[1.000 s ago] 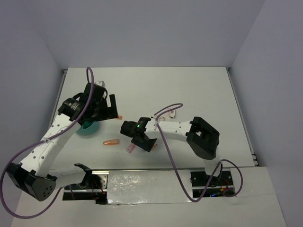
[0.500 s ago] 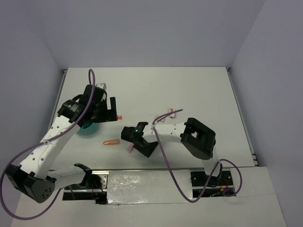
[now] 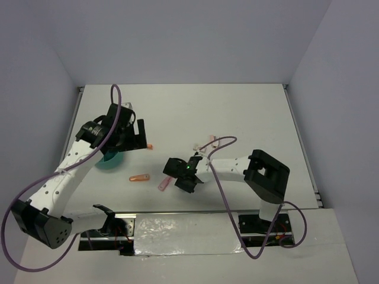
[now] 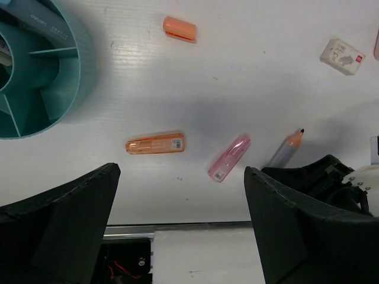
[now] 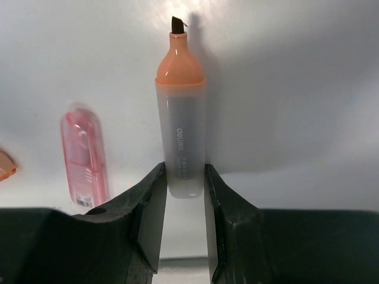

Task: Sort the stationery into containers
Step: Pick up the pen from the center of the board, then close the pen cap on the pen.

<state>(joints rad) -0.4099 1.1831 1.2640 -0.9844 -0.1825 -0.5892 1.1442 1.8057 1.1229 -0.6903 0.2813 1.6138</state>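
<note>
An uncapped grey marker with an orange tip (image 5: 181, 118) lies on the table, and my right gripper (image 5: 184, 177) is shut on the rear of its barrel, both fingers pressing its sides. A pink marker (image 5: 84, 157) lies just left of it, untouched. In the top view the right gripper (image 3: 182, 176) is low over the table beside the pink marker (image 3: 163, 184). My left gripper (image 4: 182, 177) hangs wide open and holds nothing, high above an orange marker (image 4: 155, 144). The teal divided bowl (image 4: 65, 65) sits at its upper left and holds a light-blue item.
A loose orange cap (image 4: 179, 29) lies to the right of the bowl. A white eraser block (image 4: 341, 56) sits at the far right. The top view shows small pale and pink pieces (image 3: 204, 144) behind the right arm. White walls enclose the table (image 3: 249, 112), and a metal strip runs along its near edge.
The right gripper has shifted slightly right and its jaws have closed in onto the grey marker. The right arm's elbow swung right. The left arm has hardly moved.
</note>
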